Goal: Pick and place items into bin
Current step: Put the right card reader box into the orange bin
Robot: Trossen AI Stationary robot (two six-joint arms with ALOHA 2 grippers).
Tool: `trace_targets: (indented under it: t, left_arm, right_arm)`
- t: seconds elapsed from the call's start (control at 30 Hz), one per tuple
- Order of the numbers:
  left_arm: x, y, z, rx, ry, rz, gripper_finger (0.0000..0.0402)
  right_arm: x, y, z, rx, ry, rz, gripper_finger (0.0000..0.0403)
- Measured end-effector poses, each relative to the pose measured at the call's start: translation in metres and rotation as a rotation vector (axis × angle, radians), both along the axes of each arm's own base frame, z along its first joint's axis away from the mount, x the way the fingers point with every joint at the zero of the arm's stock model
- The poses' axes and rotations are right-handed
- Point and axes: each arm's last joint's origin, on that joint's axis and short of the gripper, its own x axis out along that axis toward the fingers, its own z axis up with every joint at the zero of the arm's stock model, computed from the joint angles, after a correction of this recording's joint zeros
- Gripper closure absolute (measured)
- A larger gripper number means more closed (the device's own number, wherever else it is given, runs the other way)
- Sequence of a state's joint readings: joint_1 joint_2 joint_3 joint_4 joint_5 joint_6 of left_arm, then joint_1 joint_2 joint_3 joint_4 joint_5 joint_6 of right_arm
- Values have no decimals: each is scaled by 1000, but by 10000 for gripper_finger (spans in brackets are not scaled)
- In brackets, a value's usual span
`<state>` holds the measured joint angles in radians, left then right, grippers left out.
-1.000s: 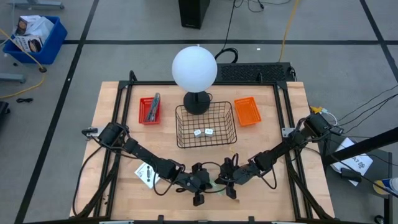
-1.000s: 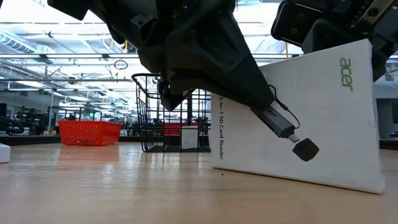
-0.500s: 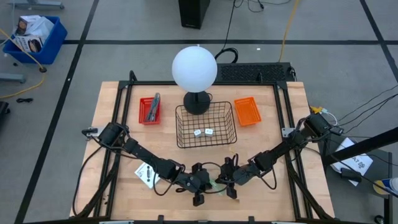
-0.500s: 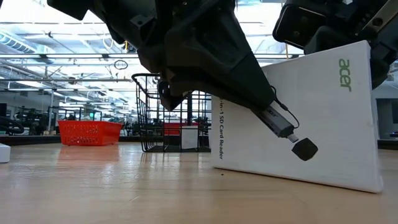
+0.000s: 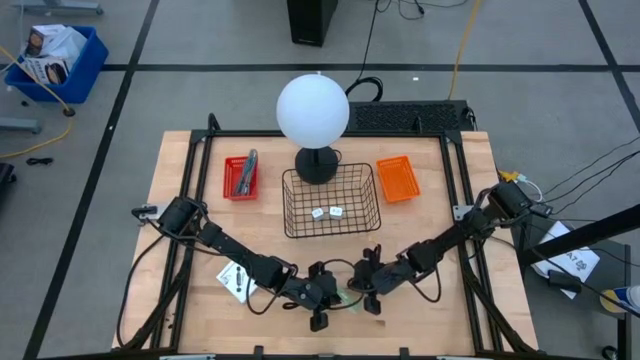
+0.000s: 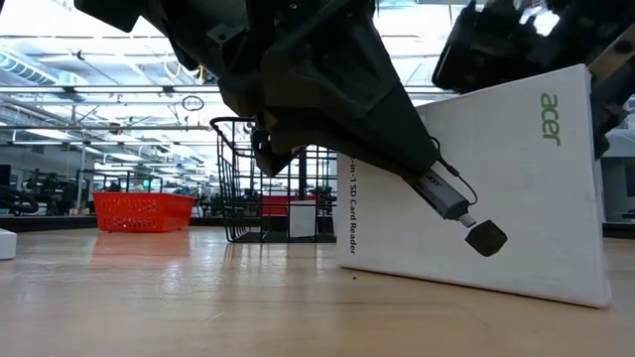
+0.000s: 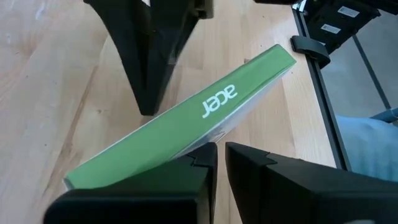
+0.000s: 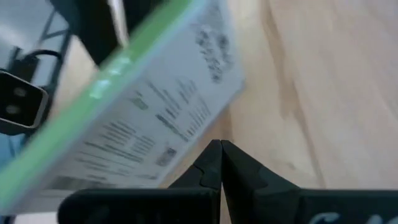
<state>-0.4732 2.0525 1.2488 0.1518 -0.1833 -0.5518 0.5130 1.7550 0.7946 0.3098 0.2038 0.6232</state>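
Acer box (image 6: 476,188), white with a green edge, stands tilted on the bench (image 5: 190,240) at its near edge between my two hands. My left hand (image 7: 221,155) is nearly shut beside its green edge; my right hand (image 8: 221,155) is pressed together just beside it.

Bright, even ceiling light; right wrist view blurred, low view backlit.

Wire basket (image 5: 332,202) mid-counter (image 5: 190,300) with two small cubes (image 5: 327,212) in it; globe lamp (image 5: 313,112) just behind it. Bin with a tool (image 5: 241,177) left of basket, second bin (image 5: 398,178) right. Boxed card reader (image 6: 496,188) stands on its edge at the front — between both grippers. Flat card (image 5: 236,279) lies front left
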Motion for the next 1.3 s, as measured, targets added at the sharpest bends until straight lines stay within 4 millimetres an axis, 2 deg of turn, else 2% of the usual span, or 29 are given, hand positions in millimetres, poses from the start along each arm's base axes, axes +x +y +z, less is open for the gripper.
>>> trace_targets:
  t: [0.13,0.27,0.43,0.6,0.77,0.9,1.13,1.3]
  left_arm:
    - [0,0,0,14,-2,-10,362]
    - [0,0,-1,29,-1,-21,362]
    - [-3,1,3,43,11,-38,362]
    - [-13,-6,22,66,-6,-49,362]
    - [-26,-22,41,104,-67,-92,362]
    - [-38,-31,54,153,-94,-78,362]
    - [-55,-36,65,251,-94,-10,362]
    - [-58,-36,65,255,-74,11,362]
  right_arm:
    - [-3,-8,3,-4,53,-41,382]
    - [-10,-19,15,-25,109,-71,340]
    - [-19,-28,40,-23,91,-83,275]
    - [-28,-34,68,66,49,-43,230]
    - [-35,-33,97,175,-63,70,222]
    - [-39,-32,111,255,-118,61,228]
    - [-34,-24,100,309,-39,29,216]
    - [-16,-9,109,282,-21,53,217]
